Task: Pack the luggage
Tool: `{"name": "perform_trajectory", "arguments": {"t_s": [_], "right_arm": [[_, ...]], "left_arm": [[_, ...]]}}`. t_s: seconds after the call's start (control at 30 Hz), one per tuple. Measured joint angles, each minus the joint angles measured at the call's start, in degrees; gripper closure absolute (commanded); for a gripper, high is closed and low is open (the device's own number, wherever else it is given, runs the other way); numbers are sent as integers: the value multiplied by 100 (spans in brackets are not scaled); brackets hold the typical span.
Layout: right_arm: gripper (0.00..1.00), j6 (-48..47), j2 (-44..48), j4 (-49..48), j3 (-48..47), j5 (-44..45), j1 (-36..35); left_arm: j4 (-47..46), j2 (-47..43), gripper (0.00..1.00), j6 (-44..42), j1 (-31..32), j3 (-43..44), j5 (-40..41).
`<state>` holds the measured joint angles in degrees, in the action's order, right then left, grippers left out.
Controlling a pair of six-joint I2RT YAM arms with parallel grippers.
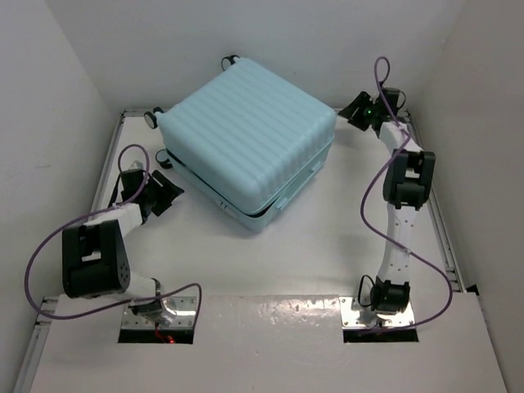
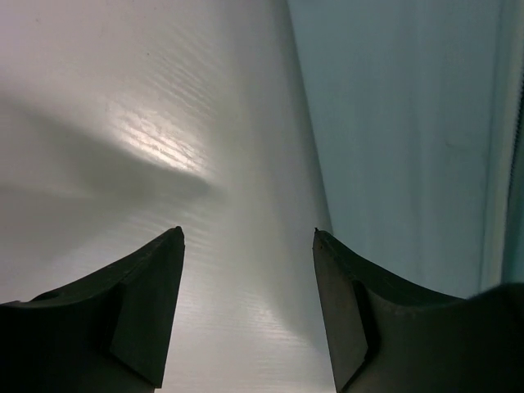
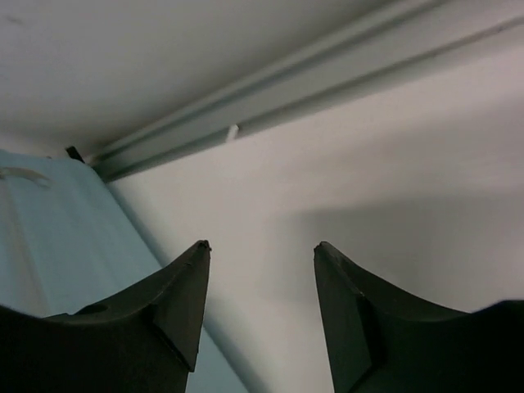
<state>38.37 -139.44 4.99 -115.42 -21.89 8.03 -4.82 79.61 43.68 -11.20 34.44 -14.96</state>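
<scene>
**Luggage lies shut between two open grippers**

Arms rise from the near edge of the white table (image 1: pixel 327 246), one on each side. The left arm bends low over the near-left part of the table, and the left gripper (image 1: pixel 166 195) sits just beside the near-left side of the luggage (image 1: pixel 246 135). Its jaws stand moderately apart with nothing between them, and its wrist view shows only bare table in the gap and the aqua shell off to the right.

The luggage lies flat in the far middle of the table, ribbed shell up and lid down, turned corner-on to the arms. The right arm stretches farther back, and the right gripper (image 1: pixel 354 109) is just off the far-right corner, also parted and empty. A rail (image 3: pixel 327 78) runs along the table edge beyond it. Black wheels (image 1: pixel 152 117) show at the far-left end.
</scene>
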Motion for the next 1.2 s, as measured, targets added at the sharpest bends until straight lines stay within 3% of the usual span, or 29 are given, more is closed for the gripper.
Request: {"name": "perform_trajectory", "arguments": {"t_s": [0.13,0.27,0.4,0.67,0.87,1.0,1.13,1.2], "right_arm": [[46,385,-872,-87,-181,-223,-271],[46,848,-852,-776,319,-741,-549],[48,1222,-177,-1606,1801,-953,-675],[48,997,2238,-1652,4966,-815,-520],[51,544,3491,-1014,5541,-809,-433],[53,402,4059,-522,5810,-1285,39],[54,-450,4656,118,5969,-1716,614],[54,-1165,4933,380,6004,-1950,737]], "left_arm": [[-138,710,33,-33,0,452,-136],[-431,1762,33,7,166,1399,-431],[-470,2754,33,-35,214,2514,-621],[-1375,4207,33,212,752,4242,-297],[-2024,4236,33,640,909,4262,-236],[-2251,3783,33,796,671,3598,-544],[-1580,3154,30,168,267,3412,-1311],[-796,2977,36,-522,85,3742,-1853]]}}
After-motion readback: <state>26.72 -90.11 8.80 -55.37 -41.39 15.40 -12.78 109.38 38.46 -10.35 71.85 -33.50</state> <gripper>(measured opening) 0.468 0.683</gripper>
